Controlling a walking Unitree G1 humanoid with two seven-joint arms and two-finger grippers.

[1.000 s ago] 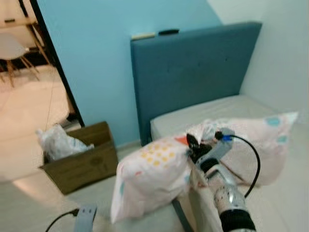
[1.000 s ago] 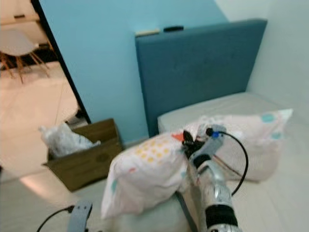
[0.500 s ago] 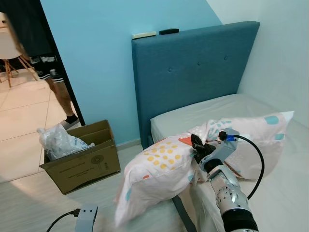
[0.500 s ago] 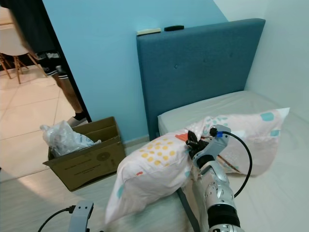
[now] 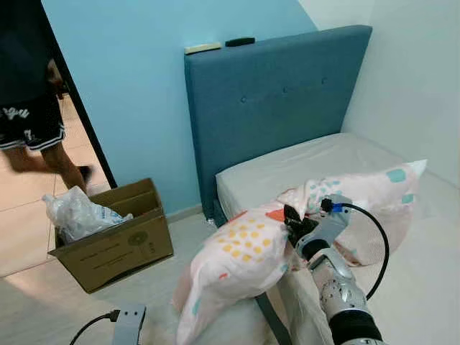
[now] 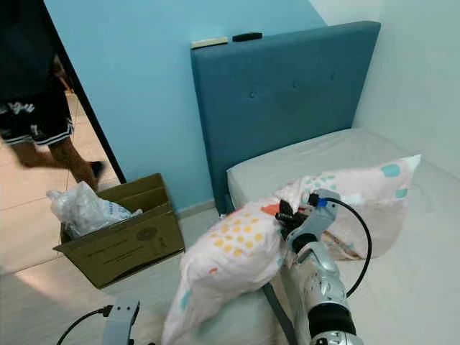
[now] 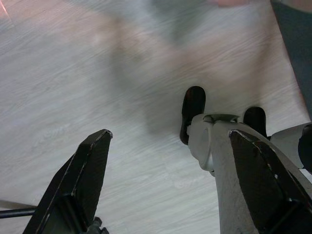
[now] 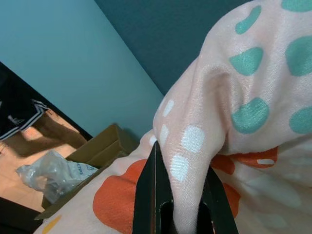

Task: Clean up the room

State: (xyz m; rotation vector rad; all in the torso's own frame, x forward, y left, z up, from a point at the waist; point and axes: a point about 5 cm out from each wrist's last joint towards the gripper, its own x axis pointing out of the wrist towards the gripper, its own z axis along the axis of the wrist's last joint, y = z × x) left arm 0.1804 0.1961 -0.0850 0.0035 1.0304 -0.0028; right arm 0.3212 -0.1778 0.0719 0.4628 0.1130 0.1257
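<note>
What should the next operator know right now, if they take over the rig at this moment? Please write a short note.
Right gripper: shut on the patterned pillow, pinching a fold of its cover.
Left gripper: open, idle, pointing down at the wooden floor.
Pillow: half on the mattress, half hanging over the bed's edge above the floor.
Cardboard box with a plastic bag stands beside the headboard. A person walks in the doorway.
Done: pillow gripped. Left: place it fully on the bed.

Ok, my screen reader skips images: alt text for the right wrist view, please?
The right claw pinches a fold of a pink pillow with teal and orange spots. Behind are a blue wall, a cardboard box holding a plastic bag, and a person's leg.
</note>
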